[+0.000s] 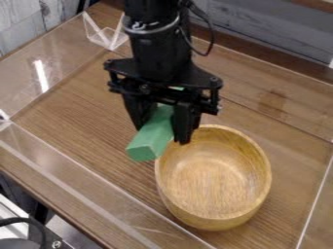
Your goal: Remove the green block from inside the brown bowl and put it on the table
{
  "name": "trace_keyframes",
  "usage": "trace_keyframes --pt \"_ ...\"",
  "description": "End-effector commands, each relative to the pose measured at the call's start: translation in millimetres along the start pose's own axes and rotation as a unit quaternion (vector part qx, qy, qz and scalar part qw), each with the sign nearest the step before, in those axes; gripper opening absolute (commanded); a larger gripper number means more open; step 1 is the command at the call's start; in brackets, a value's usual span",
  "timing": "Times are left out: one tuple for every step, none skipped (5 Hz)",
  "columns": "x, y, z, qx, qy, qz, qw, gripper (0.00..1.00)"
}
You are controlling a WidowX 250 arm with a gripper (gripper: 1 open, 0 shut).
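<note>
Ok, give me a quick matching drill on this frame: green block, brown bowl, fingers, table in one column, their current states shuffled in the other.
Things:
1. green block
2. brown bowl
3. fingers
4. table

States:
A. empty, sitting at lower right
B. shut on a load, pointing down
C. held tilted, left of the bowl's rim
D. wood grain, edged by clear walls

Pairs: 1-C, 2-A, 3-B, 4-D

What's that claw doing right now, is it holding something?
Gripper: closed on the green block, holding it beside the bowl, over the table.
</note>
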State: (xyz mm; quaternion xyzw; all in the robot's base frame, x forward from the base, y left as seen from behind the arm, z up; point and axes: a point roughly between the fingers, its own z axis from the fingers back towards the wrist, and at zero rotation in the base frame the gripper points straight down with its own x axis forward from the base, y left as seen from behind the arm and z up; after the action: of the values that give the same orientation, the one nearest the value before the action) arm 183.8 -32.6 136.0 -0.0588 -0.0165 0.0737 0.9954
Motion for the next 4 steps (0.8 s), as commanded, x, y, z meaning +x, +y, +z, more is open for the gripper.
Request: trace_keyframes --pt "3.1 1.0 6.2 -0.004 -0.022 0.006 0.9997 0.00" --pt "2.4 3.1 4.9 -0.005 -0.025 0.009 0.9996 0.00" --pt "5.5 22.3 7.6 -0.003 -0.026 -0.010 0.9996 0.00" --pt "10.2 56.9 7.1 0.002 -0.031 -0.033 0.9990 0.00"
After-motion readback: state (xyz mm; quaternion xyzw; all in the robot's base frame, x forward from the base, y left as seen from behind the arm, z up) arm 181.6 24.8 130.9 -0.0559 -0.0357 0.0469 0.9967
